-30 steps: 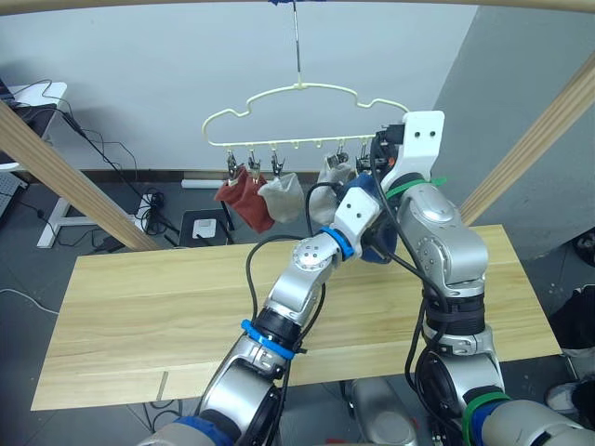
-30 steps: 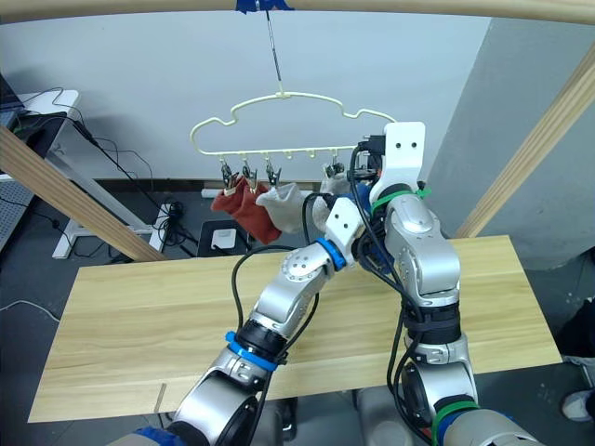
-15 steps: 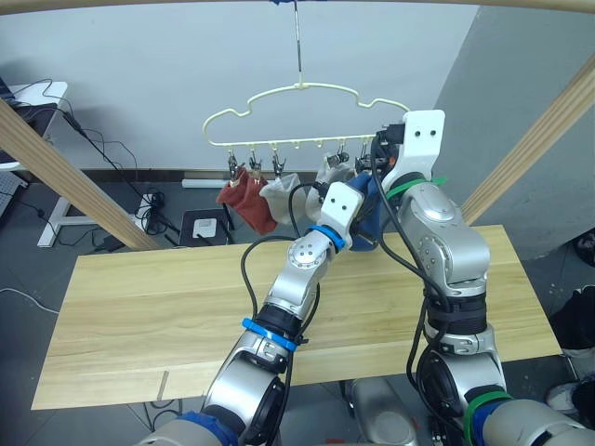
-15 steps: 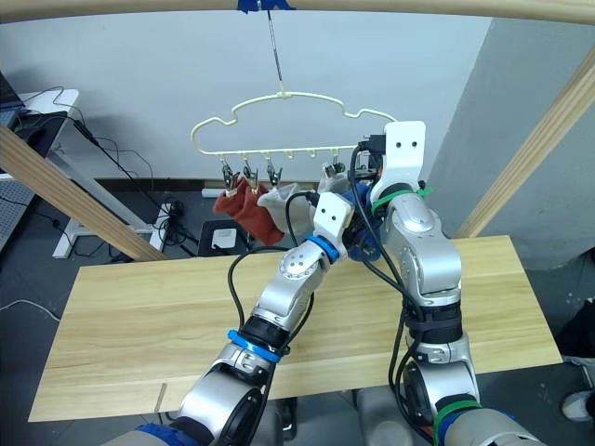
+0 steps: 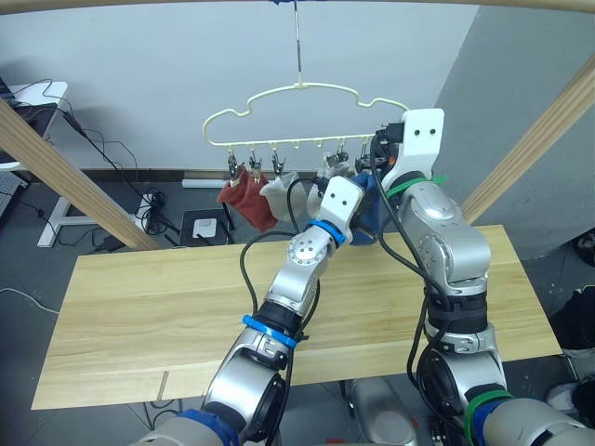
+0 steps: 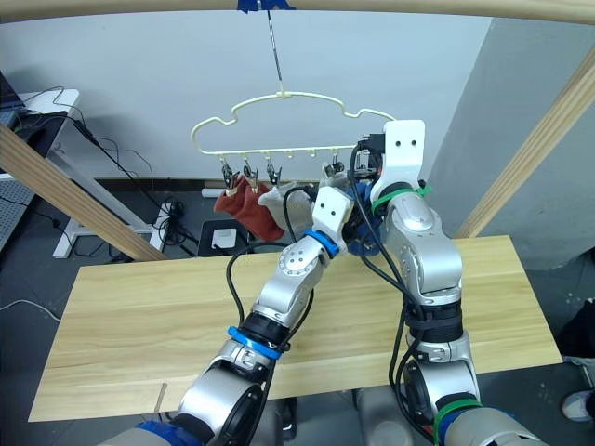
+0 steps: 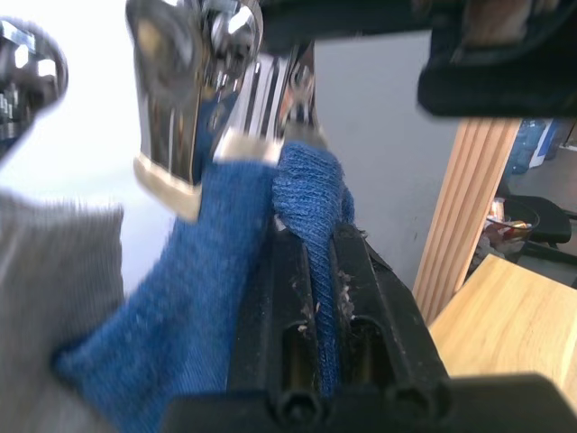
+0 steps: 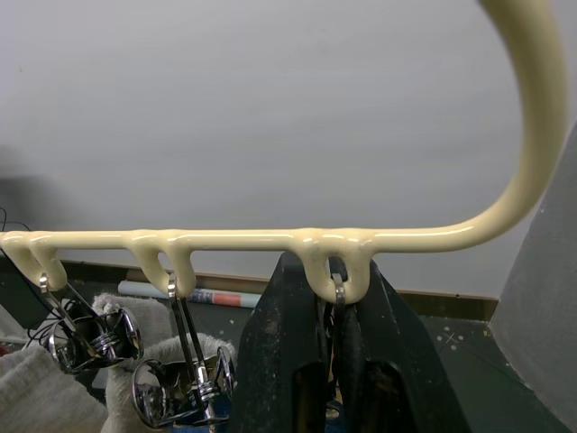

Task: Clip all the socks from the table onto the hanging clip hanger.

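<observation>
The pale yellow clip hanger (image 5: pixel 307 89) hangs by its hook from the top pole. Rust red socks (image 5: pixel 244 200) and two light grey socks (image 5: pixel 279 191) hang from its clips. My left gripper (image 7: pixel 311 239) is shut on a blue sock (image 7: pixel 311 189), whose top edge touches the last clip (image 7: pixel 270 108). My right gripper (image 8: pixel 332 271) is shut on that last clip just under the hanger's bar (image 8: pixel 225 239). The table (image 5: pixel 139 307) lies below.
Slanted wooden poles stand at the left (image 5: pixel 65 177) and right (image 5: pixel 539 139), and a top pole (image 5: pixel 139 7) carries the hanger. Cables and a power strip (image 5: pixel 149 200) lie on the floor behind the table. A white desk (image 5: pixel 37 93) is at far left.
My left arm has shifted the blue sock a little at the last clip at the hanger's right end. My right gripper has stayed on that clip.
</observation>
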Robot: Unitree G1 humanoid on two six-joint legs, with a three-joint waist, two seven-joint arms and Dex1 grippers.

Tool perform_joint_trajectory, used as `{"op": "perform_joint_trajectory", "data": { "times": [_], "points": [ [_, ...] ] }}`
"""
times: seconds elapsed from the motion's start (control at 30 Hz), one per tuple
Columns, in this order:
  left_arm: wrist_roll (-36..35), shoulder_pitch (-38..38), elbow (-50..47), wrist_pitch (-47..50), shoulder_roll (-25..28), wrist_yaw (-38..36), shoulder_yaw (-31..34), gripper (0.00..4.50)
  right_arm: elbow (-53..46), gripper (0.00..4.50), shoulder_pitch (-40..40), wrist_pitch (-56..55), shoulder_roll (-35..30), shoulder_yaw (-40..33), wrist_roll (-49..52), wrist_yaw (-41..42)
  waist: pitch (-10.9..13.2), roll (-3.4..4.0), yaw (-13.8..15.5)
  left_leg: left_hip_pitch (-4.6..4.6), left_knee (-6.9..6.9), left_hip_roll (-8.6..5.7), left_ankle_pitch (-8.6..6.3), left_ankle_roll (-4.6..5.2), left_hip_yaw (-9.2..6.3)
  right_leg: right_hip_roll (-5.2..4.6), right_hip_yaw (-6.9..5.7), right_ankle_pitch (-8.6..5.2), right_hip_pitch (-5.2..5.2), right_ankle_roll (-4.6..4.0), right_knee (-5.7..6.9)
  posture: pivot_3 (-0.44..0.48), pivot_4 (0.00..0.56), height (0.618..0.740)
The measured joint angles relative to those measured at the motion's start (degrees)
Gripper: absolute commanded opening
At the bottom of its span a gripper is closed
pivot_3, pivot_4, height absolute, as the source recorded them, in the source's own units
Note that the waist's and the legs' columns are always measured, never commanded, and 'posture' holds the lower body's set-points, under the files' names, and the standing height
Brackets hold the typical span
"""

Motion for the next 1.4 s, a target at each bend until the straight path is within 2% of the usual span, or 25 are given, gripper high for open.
{"op": "perform_joint_trajectory", "data": {
  "times": [1.13, 1.23, 1.3, 1.37, 1.4],
  "points": [
    [-0.19, -2.31, 1.18, 0.8, 0.0, 3.0, 0.55, 0.01, -1.52, 0.0, -0.09, 1.84, -0.53, 0.48, -1.29, -1.12, 0.0, 0.0, -0.05, 0.0, -0.01, 0.0, 0.0, 0.0, 0.0, 0.0, 0.0, 0.0, 0.0, 0.0, -0.01, -0.216, 0.26, 0.74],
    [-0.36, -2.34, 1.17, 0.83, 0.0, 3.05, 0.57, 0.0, -1.59, 0.83, -0.09, 1.83, -0.01, 0.09, -1.01, -1.34, 0.0, 0.0, -0.05, 0.0, -0.01, 0.0, 0.0, 0.0, 0.0, 0.0, 0.0, 0.0, 0.0, 0.0, -0.02, -0.217, 0.258, 0.74],
    [-0.37, -2.39, 1.0, 0.88, 0.0, 3.02, 0.55, 0.0, -1.62, 1.58, -0.09, 1.83, 0.59, -0.07, -0.92, -1.4, 0.0, 0.0, -0.04, 0.0, -0.01, 0.0, 0.0, 0.0, 0.0, 0.0, 0.0, 0.0, 0.0, 0.0, -0.01, -0.217, 0.258, 0.74],
    [-0.53, -2.39, 0.14, 1.26, 0.0, 2.58, 0.46, 0.0, -1.62, 1.58, -0.09, 1.84, 1.2, -0.61, -0.76, -1.46, 0.0, 0.0, 0.0, 0.0, 0.0, 0.01, 0.0, 0.0, 0.0, 0.0, 0.0, 0.0, 0.0, 0.0, -0.01, -0.217, 0.258, 0.74],
    [-0.63, -2.39, -0.31, 1.54, 0.0, 2.47, 0.46, 0.28, -1.63, 1.59, -0.09, 1.84, 1.35, -0.72, -0.66, -1.49, 0.0, 0.0, 0.01, 0.0, 0.0, 0.01, 0.0, 0.0, 0.0, 0.0, 0.0, 0.0, 0.0, 0.0, -0.01, -0.217, 0.258, 0.74]
  ]
}}
